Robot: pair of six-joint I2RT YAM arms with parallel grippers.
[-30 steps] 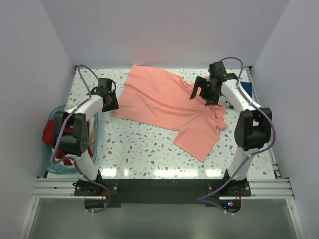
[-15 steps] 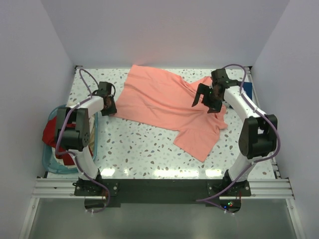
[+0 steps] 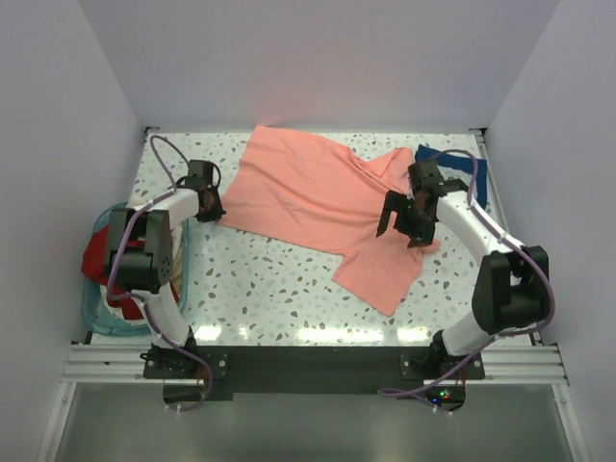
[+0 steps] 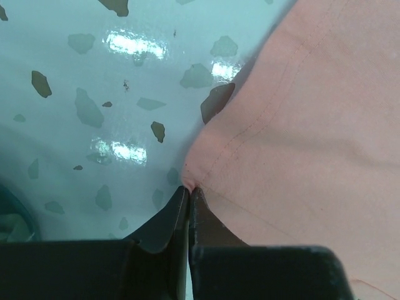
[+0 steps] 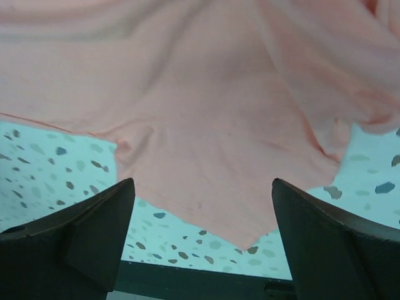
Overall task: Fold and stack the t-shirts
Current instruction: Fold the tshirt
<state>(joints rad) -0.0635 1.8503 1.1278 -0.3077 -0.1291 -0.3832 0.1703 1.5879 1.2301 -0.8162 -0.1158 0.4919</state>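
The salmon-pink t-shirt [image 3: 308, 197] is soft matt cloth, its stitched hem lightly creased. The table [image 3: 269, 279] under it is smooth, speckled like stone and glossy, throwing back the lamps. My left gripper [image 4: 189, 195] and right gripper [image 5: 201, 187] look like dull black plastic. At the left, the teal basket [image 3: 89, 310] looks like shiny plastic. The near rail [image 3: 106, 364] is ribbed bare metal.

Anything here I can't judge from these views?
- Top view: the left arm covers most of the teal basket; only red and cream-white cloth shows inside.
- Top view: the right arm crosses the blue cloth; its shape is unclear.
- Left wrist view: the left gripper hides how much salmon t-shirt corner it pinches.
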